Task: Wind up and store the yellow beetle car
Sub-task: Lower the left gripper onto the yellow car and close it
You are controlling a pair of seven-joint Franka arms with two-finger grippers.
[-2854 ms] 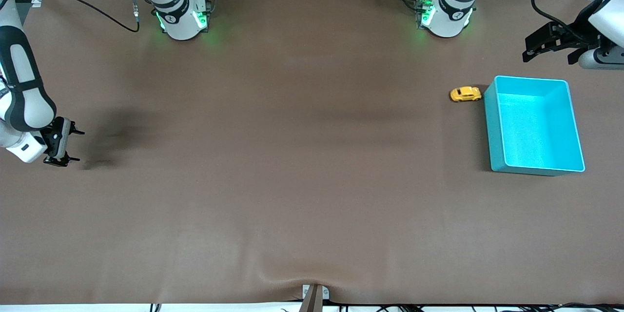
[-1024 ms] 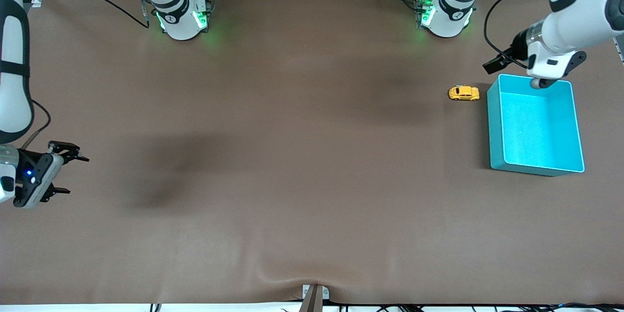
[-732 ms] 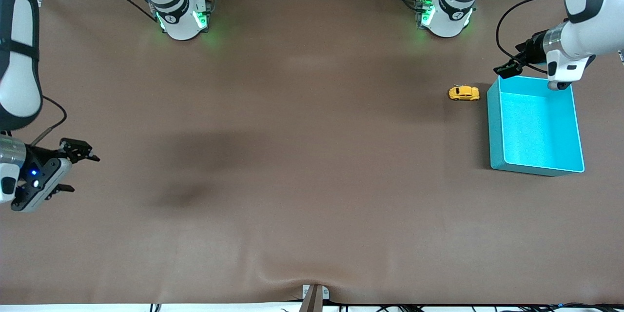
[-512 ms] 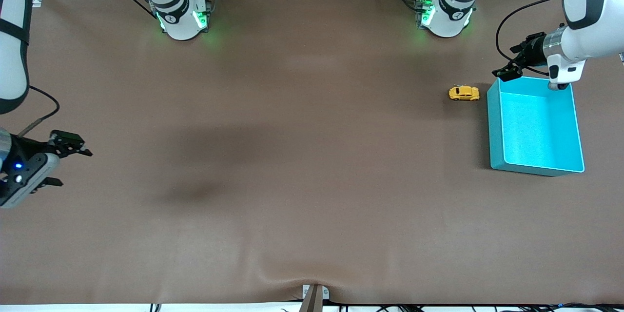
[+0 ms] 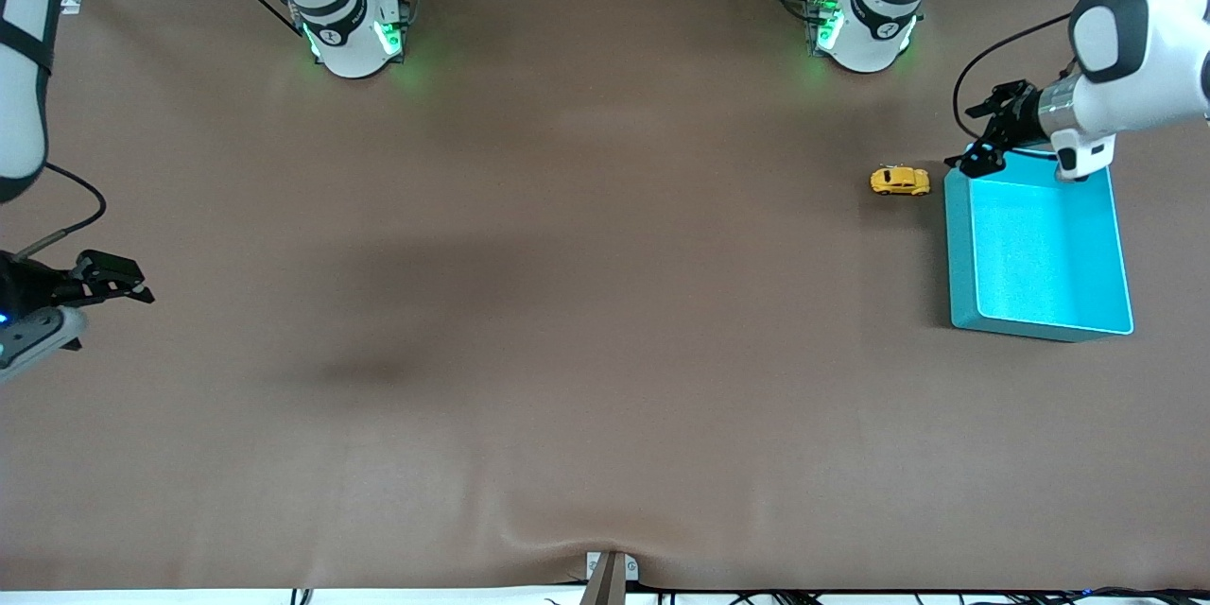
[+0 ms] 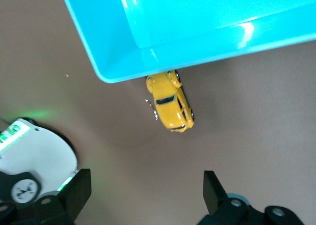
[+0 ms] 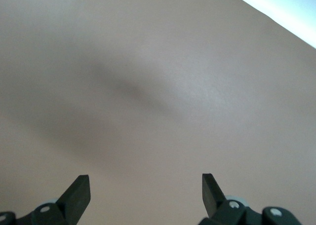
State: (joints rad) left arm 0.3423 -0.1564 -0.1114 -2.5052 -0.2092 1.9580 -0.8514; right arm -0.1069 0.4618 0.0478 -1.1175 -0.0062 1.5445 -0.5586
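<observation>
The yellow beetle car [image 5: 901,181] stands on the brown table beside the turquoise bin [image 5: 955,246], next to the bin's corner nearest the robots' bases. My left gripper [image 5: 985,129] is open and empty in the air over that corner, a short way from the car. In the left wrist view the car [image 6: 170,100] lies just outside the bin's rim [image 6: 123,69], ahead of my left gripper [image 6: 146,195]. My right gripper [image 5: 112,307] is open and empty over bare table at the right arm's end; the right wrist view shows it [image 7: 144,193] over plain brown surface.
The bin holds nothing. The left arm's base [image 5: 865,19] stands farther from the front camera than the car and also shows in the left wrist view [image 6: 29,158]. The right arm's base [image 5: 350,28] stands along the same edge.
My left gripper has swung down from beside the table's end to over the bin's corner near the car. My right gripper has drifted toward the table's edge. The car has not moved.
</observation>
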